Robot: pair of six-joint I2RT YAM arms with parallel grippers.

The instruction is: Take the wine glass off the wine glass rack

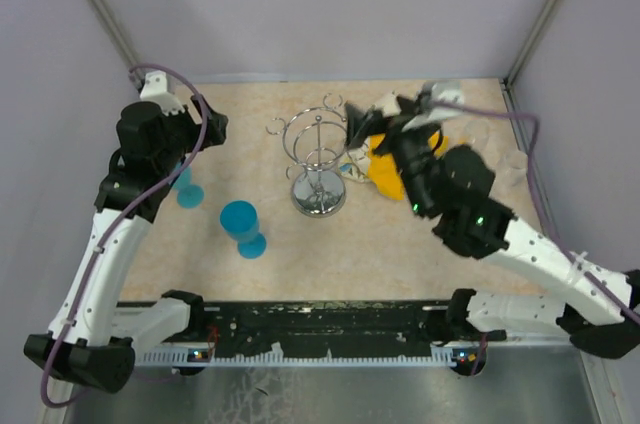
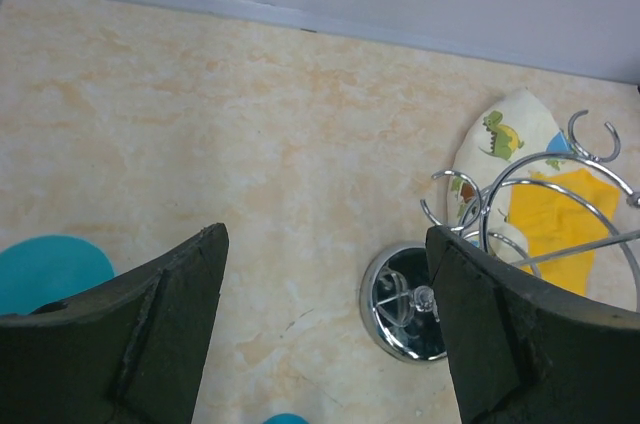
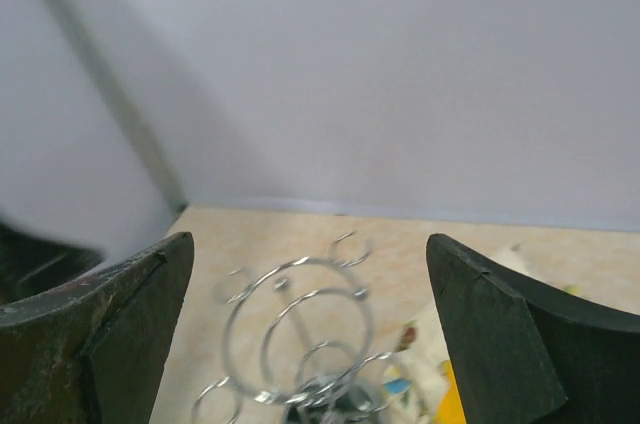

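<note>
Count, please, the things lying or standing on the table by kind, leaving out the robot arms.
Teal stemmed glasses: 2, one nearer, one farther left
Chrome wire rack with round shiny base: 1
Cloths: 2, a yellow cloth and a white dinosaur-print cloth
Clear glassware: at least 1, at the right
Total: at least 6

Three plain, matte lavender-grey walls close in the scene: a back wall (image 1: 330,4), a left wall (image 1: 45,64) and a right wall (image 1: 600,54). Where they meet, thin grey metal corner strips (image 1: 100,9) run down to the surface. That surface is a beige marbled stone-look tabletop (image 1: 250,119), matte and faintly veined. A pale grey skirting line (image 2: 250,12) marks its joint with the back wall. Along the near edge lies a brushed silver metal sheet (image 1: 330,394). The light is soft and even, casting only faint shadows.
</note>
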